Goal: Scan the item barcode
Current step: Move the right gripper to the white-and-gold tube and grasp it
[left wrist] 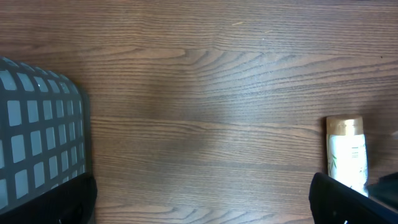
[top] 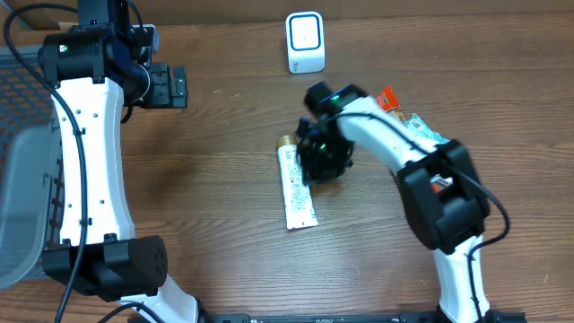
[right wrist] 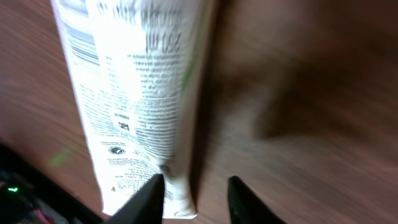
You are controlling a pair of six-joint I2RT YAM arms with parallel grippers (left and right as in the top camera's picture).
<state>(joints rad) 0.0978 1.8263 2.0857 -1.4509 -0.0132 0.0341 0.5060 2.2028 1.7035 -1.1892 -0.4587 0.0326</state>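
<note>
Tube [top: 297, 188] lies flat at frame centre, long axis near-vertical, gold cap uppermost. Right gripper [right wrist: 198, 194] stands partly parted over it, gripping nothing. Left gripper [top: 167, 86], upper left, is spread wide and holds nothing; mesh basket [top: 20, 179] sits at the left edge.

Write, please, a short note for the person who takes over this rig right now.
Left gripper: open, empty, at the table's back left.
Right gripper: open, low at the tube's edge, not gripping it.
Tube lies flat mid-table, printed side with barcode facing up, well apart from the white scanner at the back.
Done: nothing that shows.
Left: probably grasp the tube and present its barcode to the scanner.
</note>
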